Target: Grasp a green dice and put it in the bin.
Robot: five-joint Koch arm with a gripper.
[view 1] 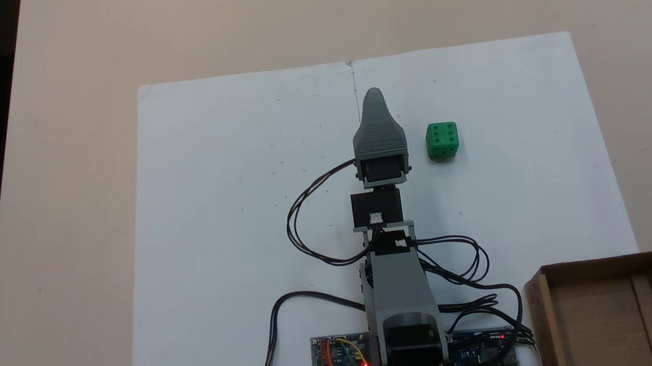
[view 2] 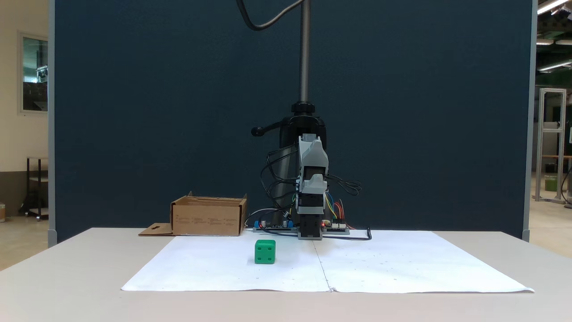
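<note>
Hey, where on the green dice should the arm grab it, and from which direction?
Probably from above, closing on two opposite flat side faces of the green dice. It sits flat and alone on the white paper, nothing crowding its sides.

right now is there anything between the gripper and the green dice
Nothing. In the fixed view from above, only bare white paper lies between the gripper and the green dice, which stands apart on the gripper's right.

One overhead, one low frontal (both show paper sheet (view 1: pixel 243 218)).
</note>
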